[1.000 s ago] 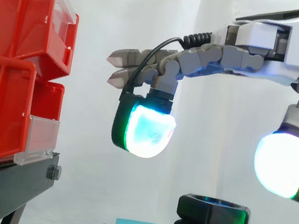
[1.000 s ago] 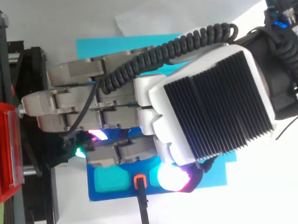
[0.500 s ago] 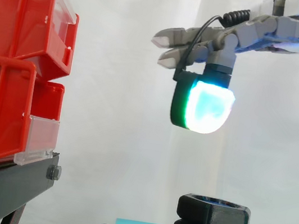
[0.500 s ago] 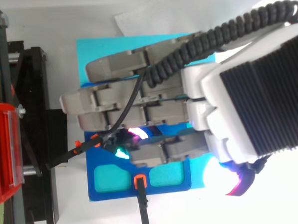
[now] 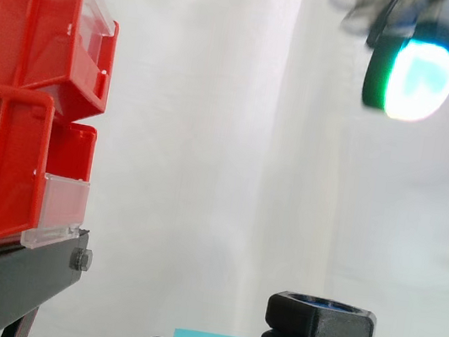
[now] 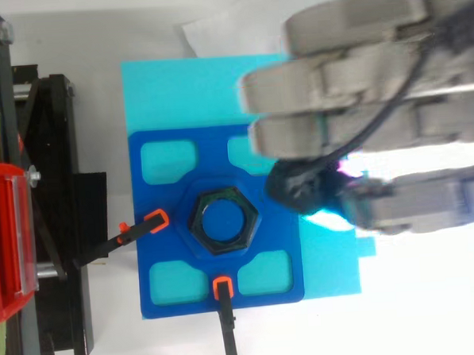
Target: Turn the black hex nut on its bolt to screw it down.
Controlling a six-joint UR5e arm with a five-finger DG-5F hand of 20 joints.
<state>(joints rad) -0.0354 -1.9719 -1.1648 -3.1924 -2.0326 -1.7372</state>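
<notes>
Bright, even light (fingers glow, perhaps glaring).

A white curtain hangs behind red bins on a black stand.

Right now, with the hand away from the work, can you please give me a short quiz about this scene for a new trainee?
1. Multiple choice: in the side view, where is the hand relative to the black hex nut? A) high above it, to the right B) closed round it C) below it
2. True or false: the hand is holding the black hex nut.
3. Fill in: in the top view, the black hex nut sits at the middle of a ____ fixture.

Key: 1 A; 2 false; 3 blue.
</notes>
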